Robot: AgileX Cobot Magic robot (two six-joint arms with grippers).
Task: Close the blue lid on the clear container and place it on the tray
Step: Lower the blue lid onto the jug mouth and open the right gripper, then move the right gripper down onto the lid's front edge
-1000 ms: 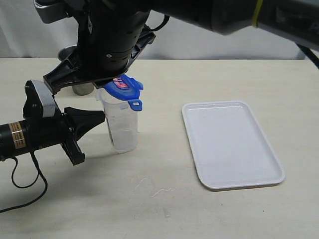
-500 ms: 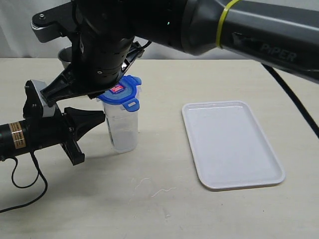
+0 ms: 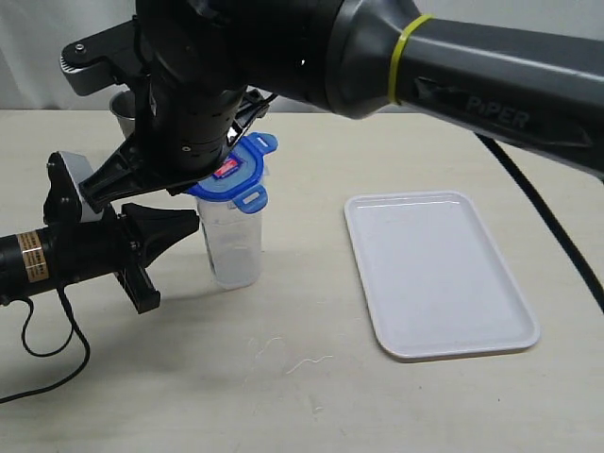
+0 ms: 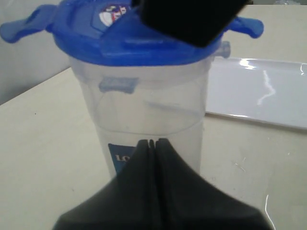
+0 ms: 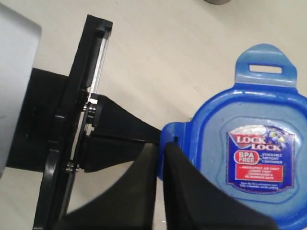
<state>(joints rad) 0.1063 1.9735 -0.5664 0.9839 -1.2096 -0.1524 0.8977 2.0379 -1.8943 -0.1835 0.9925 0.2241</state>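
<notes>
Lid resting on the container, flaps not yet snapped: tipping risk.
My left gripper (image 3: 193, 223), shut, lies level, tips at the clear container (image 3: 234, 250); an off-centre push could topple it. My right gripper (image 5: 160, 143) reaches across from above, pinching the blue lid (image 3: 231, 175); the tray (image 3: 444, 274) waits right.

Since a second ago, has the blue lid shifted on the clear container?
Yes. The blue lid has levelled and settled leftward, away from the tray, to cover the mouth of the clear container, which stayed put.
</notes>
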